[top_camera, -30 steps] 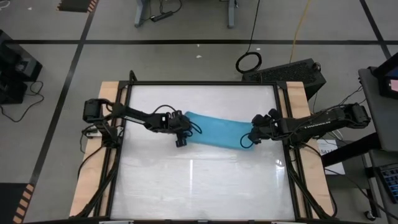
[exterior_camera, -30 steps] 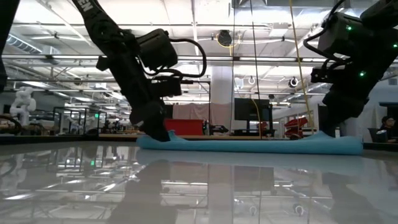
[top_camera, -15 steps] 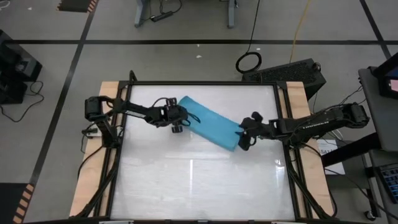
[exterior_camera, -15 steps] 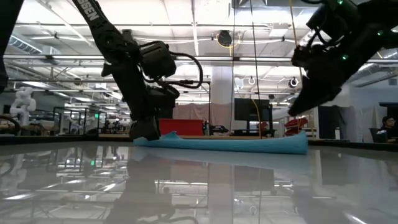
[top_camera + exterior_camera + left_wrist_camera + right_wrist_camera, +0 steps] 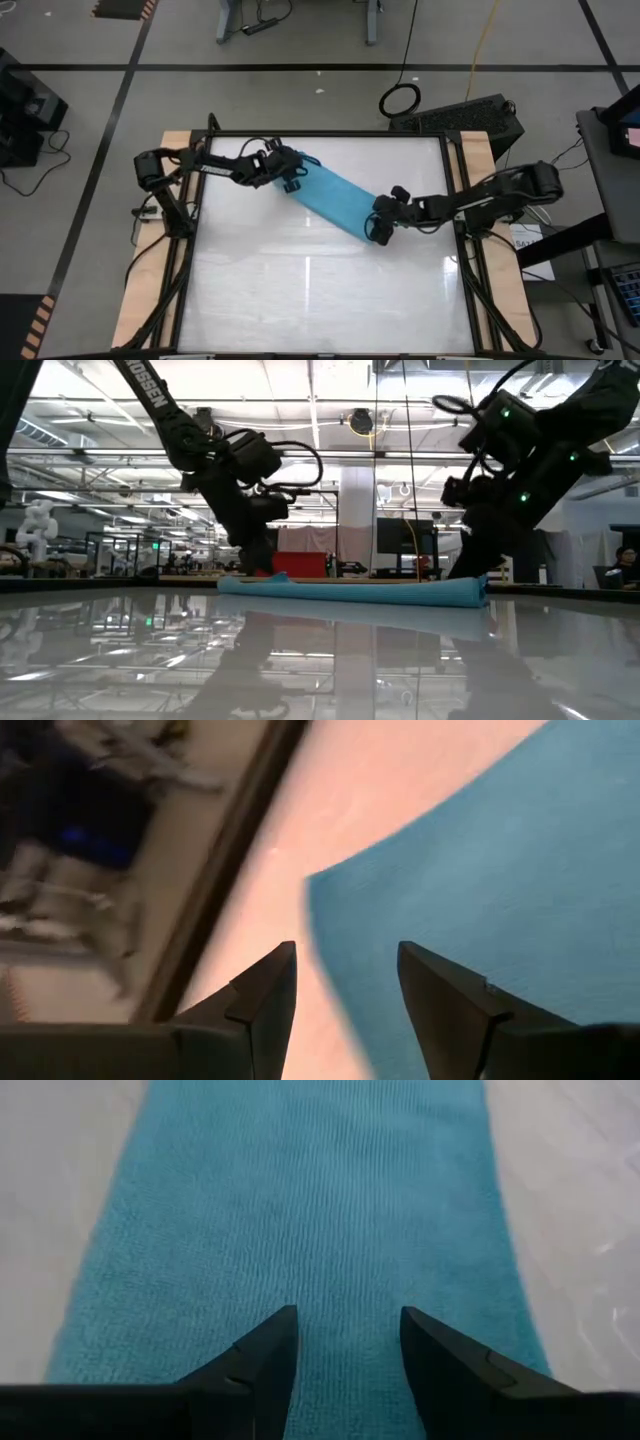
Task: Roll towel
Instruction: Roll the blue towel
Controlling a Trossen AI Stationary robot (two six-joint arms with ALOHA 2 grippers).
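Towel: a soft turquoise-blue plain cloth strip (image 5: 331,193) lies flat and slanted across the far middle of the glossy white desk (image 5: 320,290), one end toward the far left corner, the other toward the right edge.
Left gripper: (image 5: 291,176) at the towel's far-left end; its dark fingers (image 5: 262,1000) are spread, straddling the cloth's corner, pinching nothing.
Right gripper: (image 5: 380,228) at the towel's near-right end; fingers (image 5: 265,1360) spread above the cloth, which runs straight away between them.
Edges: the towel's long sides are straight and parallel; no roll shows.
Open room: the whole near half of the desk is bare.
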